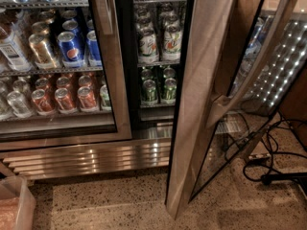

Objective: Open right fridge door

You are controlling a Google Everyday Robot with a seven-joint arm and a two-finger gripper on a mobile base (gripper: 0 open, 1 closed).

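The right fridge door (201, 104) stands swung well out from the cabinet. Its steel edge faces the camera and runs from about 1 o'clock at the top of the view down to 6 o'clock at the floor (120, 205). Its long bowed handle (256, 49) slants across the 2 to 3 o'clock area on the far side of the frame. The shelves behind it are exposed, with green cans (158, 87) showing near the centre. The left door (117, 80), at 9 to 10 o'clock, is shut over its blue and orange cans. Judging by how wide the gap is, the opening looks essentially done, or is in its last stretch. Any next move would be to back away without nudging the door shut, and without snagging the cables (268, 162) lying at 4 o'clock. The gripper is nowhere in the view, so I cannot tell how wide it is or whether it holds or touches anything.
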